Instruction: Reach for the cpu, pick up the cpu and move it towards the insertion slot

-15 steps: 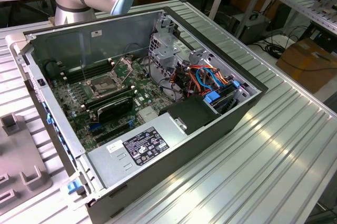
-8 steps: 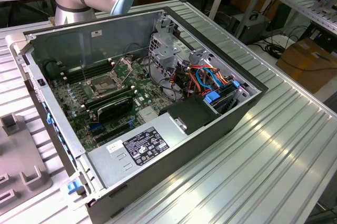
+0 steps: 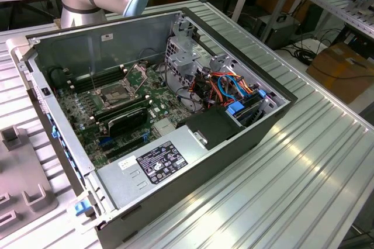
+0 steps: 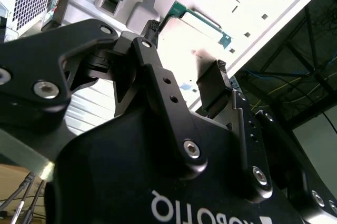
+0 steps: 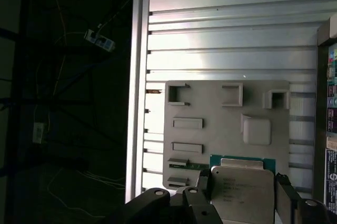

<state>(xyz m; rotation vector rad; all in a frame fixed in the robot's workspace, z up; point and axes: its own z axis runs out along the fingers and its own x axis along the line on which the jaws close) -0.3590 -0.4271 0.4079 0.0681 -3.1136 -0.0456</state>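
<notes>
The gripper [image 4: 187, 45] straddles the cpu [image 4: 196, 32] in the second wrist view. First wrist view: the cpu is held between the fingers, lid up, lifted above the grey plate [image 5: 226, 129]. Exterior view: the insertion slot [image 3: 117, 92] sits inside that case.

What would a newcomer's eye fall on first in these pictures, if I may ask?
Probably the open grey computer case on the ribbed metal table in the exterior view, its green circuit board bared around the square steel-framed insertion slot. In the first wrist view, the square silver-lidded, green-edged cpu shows against a grey holder plate, with the black pincer right at it.
</notes>
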